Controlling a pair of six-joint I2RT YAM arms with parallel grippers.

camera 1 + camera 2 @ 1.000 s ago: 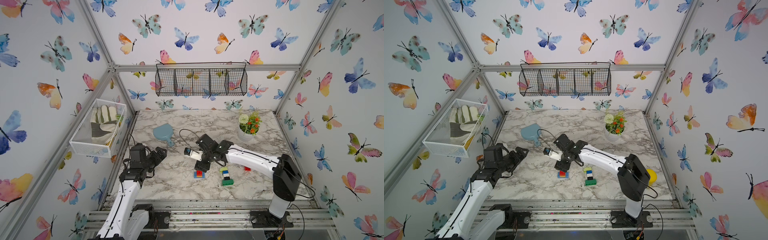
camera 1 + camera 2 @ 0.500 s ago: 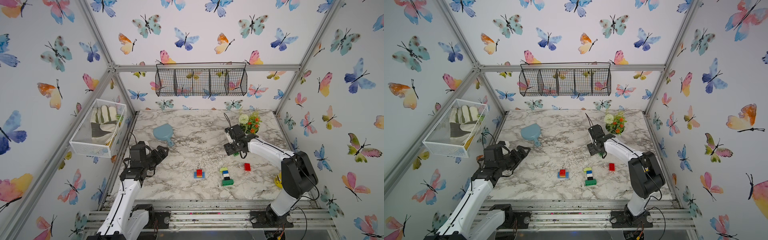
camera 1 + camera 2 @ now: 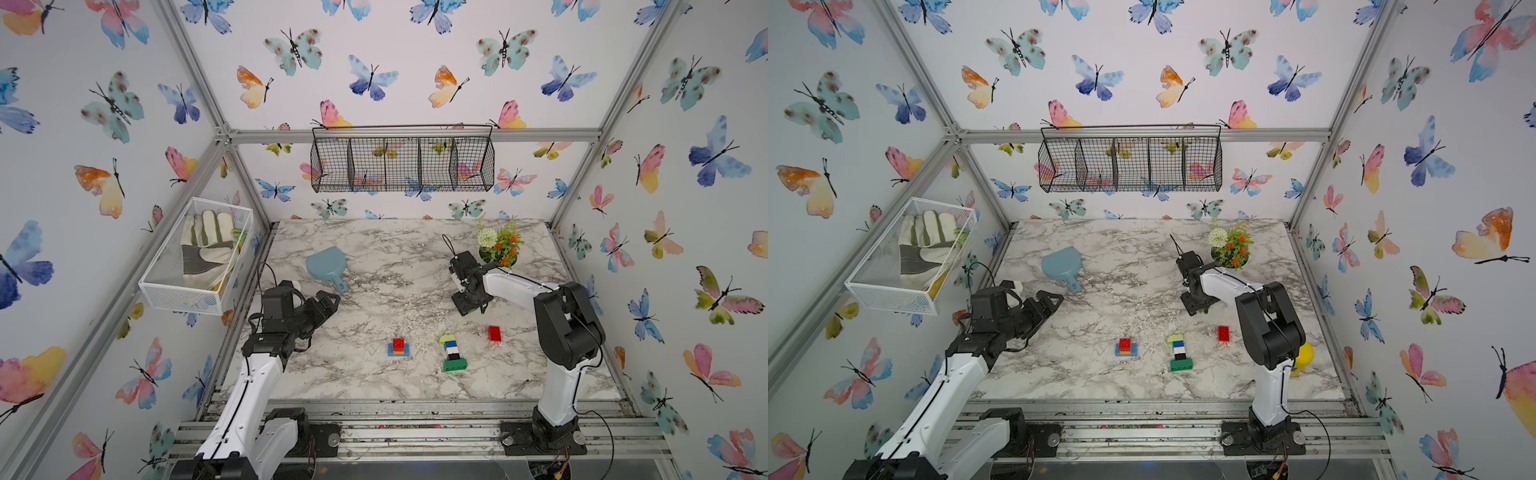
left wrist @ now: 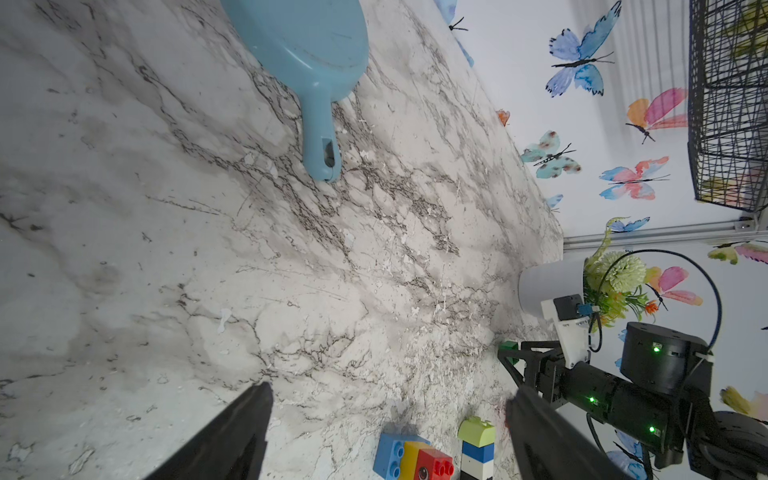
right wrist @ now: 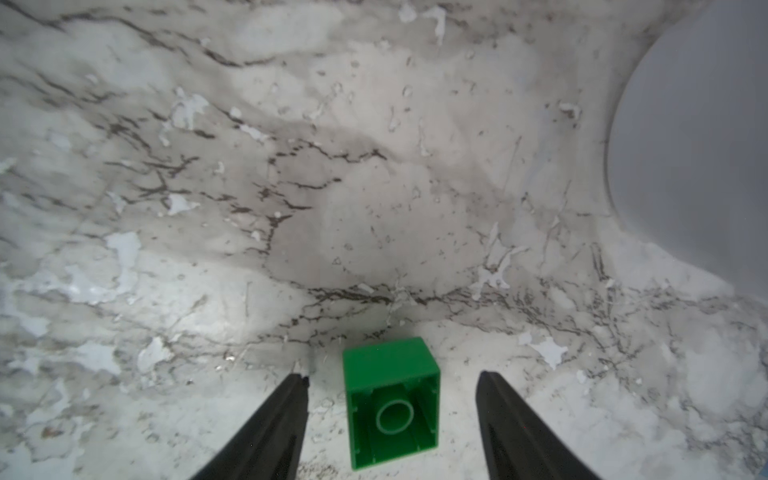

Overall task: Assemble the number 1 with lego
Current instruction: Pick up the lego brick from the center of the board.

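Right fingers swung over to green brick, apart astride it; left fingers apart; we clamp next.

We hold our left arm stretched forward, forearm behind the fingers, and the left gripper slants downward with its fingers spread wide. Our right arm bends sharply at the elbow and reaches inward. Its wrist stands above the fingers, so the right gripper points straight down, fingers parted, tips level with each other.
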